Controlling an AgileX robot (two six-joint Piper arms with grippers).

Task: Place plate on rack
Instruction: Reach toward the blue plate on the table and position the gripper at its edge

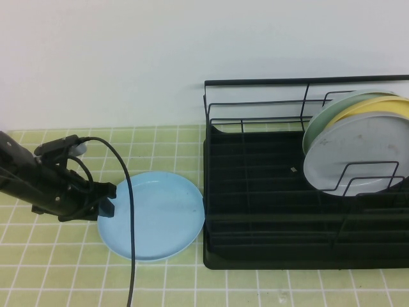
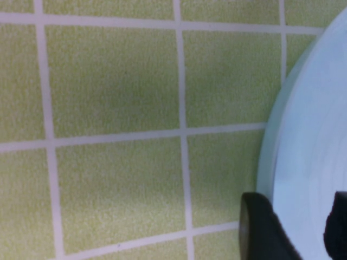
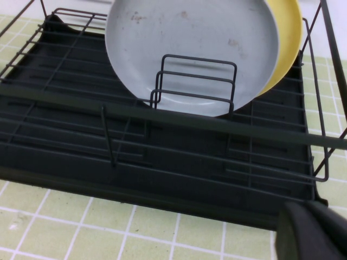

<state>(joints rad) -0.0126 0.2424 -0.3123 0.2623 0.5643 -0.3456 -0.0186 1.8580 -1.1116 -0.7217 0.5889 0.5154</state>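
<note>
A light blue plate (image 1: 156, 214) lies flat on the green tiled table, just left of the black dish rack (image 1: 255, 192). My left gripper (image 1: 107, 203) is at the plate's left rim. In the left wrist view its two dark fingers straddle that rim, one finger (image 2: 260, 230) on the edge and the other over the plate (image 2: 314, 135); the left gripper (image 2: 298, 230) is still open around it. The right gripper (image 3: 314, 233) is out of the high view. It hangs shut with nothing in it, in front of the rack (image 3: 162, 162).
A grey plate (image 1: 358, 150), a yellow one (image 1: 383, 109) and a green one (image 1: 339, 105) stand upright in the rack's right end. The rack's left slots hold nothing. My left arm's black cable (image 1: 131, 243) drapes across the blue plate's left side.
</note>
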